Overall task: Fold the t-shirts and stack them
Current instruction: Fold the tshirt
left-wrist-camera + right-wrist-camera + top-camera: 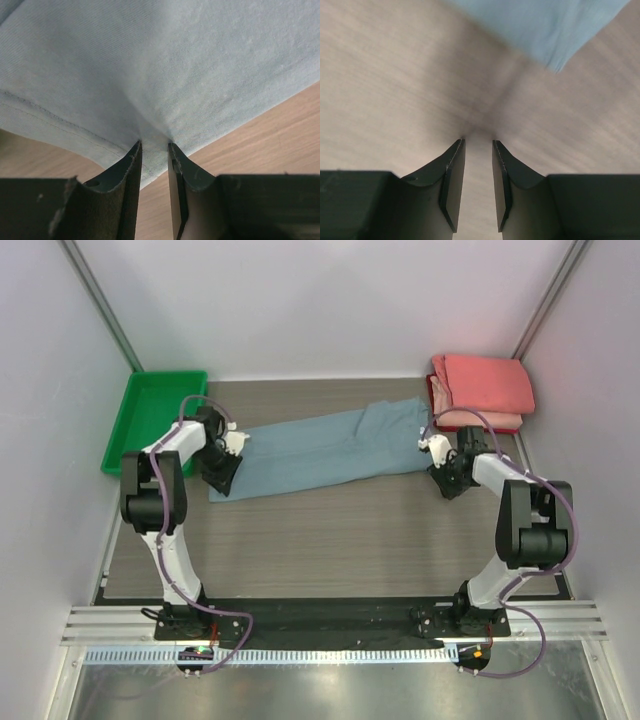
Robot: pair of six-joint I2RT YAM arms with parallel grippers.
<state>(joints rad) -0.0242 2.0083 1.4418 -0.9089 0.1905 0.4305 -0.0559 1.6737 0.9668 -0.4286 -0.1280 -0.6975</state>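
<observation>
Your left gripper (pixel 154 145) is parted over the blue-grey t-shirt (pixel 330 448) hem; your right gripper (pixel 478 142), slightly parted, holds nothing at three o'clock — lifting now leaves the shirt on the table.

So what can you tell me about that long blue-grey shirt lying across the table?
The blue-grey shirt is soft cloth, folded into a long band lying flat across the wooden table, slanting from near left to far right. A stitched hem shows at its left end, where the left gripper is parted over its edge. The right gripper is beside its other end, holding nothing.

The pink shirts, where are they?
In the top view the pink shirts sit stacked at the table's far right corner, just behind the right gripper and the blue shirt's right end.
</observation>
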